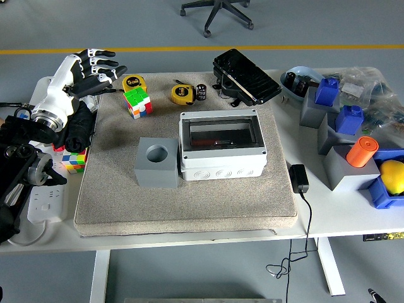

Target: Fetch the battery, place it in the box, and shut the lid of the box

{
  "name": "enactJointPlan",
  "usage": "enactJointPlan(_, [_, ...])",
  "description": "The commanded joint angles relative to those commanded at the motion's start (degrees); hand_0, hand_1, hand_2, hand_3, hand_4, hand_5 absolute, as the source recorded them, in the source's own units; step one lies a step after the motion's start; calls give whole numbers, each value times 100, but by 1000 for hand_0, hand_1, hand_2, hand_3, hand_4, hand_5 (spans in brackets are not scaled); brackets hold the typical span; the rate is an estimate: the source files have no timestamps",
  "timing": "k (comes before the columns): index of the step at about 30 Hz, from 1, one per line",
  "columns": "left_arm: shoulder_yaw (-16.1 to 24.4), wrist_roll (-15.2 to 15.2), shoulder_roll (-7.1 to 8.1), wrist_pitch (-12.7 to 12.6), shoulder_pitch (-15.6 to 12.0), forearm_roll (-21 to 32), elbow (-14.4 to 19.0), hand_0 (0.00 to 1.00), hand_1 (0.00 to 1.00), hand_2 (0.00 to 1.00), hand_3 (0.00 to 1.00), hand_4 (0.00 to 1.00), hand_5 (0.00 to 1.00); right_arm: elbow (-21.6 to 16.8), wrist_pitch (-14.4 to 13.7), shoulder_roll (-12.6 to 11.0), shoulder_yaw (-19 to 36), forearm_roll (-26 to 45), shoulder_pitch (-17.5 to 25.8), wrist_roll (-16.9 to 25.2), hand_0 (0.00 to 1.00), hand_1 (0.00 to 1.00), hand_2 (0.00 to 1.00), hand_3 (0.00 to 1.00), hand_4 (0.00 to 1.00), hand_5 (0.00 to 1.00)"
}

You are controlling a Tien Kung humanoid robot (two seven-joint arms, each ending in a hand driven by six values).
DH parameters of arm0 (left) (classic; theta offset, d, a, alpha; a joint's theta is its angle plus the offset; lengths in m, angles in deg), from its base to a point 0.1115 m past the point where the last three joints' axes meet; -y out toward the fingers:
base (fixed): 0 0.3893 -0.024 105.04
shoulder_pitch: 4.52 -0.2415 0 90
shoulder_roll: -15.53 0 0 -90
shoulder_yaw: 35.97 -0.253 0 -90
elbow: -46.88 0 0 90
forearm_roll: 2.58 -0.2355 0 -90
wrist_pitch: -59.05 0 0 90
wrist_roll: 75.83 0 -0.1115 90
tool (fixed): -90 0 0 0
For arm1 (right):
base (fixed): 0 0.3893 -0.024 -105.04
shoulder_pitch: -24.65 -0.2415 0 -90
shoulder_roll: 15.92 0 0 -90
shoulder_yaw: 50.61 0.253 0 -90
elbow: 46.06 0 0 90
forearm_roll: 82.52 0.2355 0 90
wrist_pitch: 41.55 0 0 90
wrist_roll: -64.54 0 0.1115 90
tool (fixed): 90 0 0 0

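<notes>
The battery (pixel 201 92), a small black cylinder, stands upright at the back of the beige mat (pixel 189 208), apart from the hand. The grey-white box (pixel 221 161) sits mid-mat with its dark see-through lid (pixel 219 134) lying flat on top. My left hand (pixel 101 66), white with black fingers, hovers over the mat's far left corner, fingers spread and holding nothing. It is well left of both the battery and the box. My right arm is out of view.
A yellow tape measure (pixel 182 94) lies beside the battery, another (pixel 132 82) near a colour cube (pixel 138 101). A grey block with a round hole (pixel 156 163) stands left of the box. A black device (pixel 246 76) lies behind it. Blue and grey bins (pixel 341 120) crowd the right.
</notes>
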Motion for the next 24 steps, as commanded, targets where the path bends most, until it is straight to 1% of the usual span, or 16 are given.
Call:
enactJointPlan(1, [22, -25, 3, 12, -18, -84, -3, 505, 592, 577, 584, 951, 254, 1, -1, 2, 2, 0, -2, -2, 657, 637, 639, 535, 880, 432])
enactJointPlan(6, [129, -115, 17, 66, -136, 170, -2, 505, 592, 577, 584, 951, 254, -8, -24, 1, 17, -17, -46, -6, 657, 637, 639, 535, 880, 432])
enactJointPlan(9, [228, -120, 25, 64, -207, 144, 13, 508, 593, 576, 584, 950, 253, -3, -45, -10, 8, -1, -79, -14, 656, 636, 640, 534, 880, 432])
enactJointPlan(15, [447, -128, 89, 71, -285, 218, 24, 509, 593, 576, 584, 948, 253, 4, -45, -18, -28, 35, -109, -23, 657, 637, 640, 535, 881, 433])
enactJointPlan(24, [585, -136, 76, 78, -291, 371, 74, 506, 591, 576, 583, 947, 257, 11, 9, -11, -69, 63, -112, -64, 659, 637, 641, 536, 882, 433])
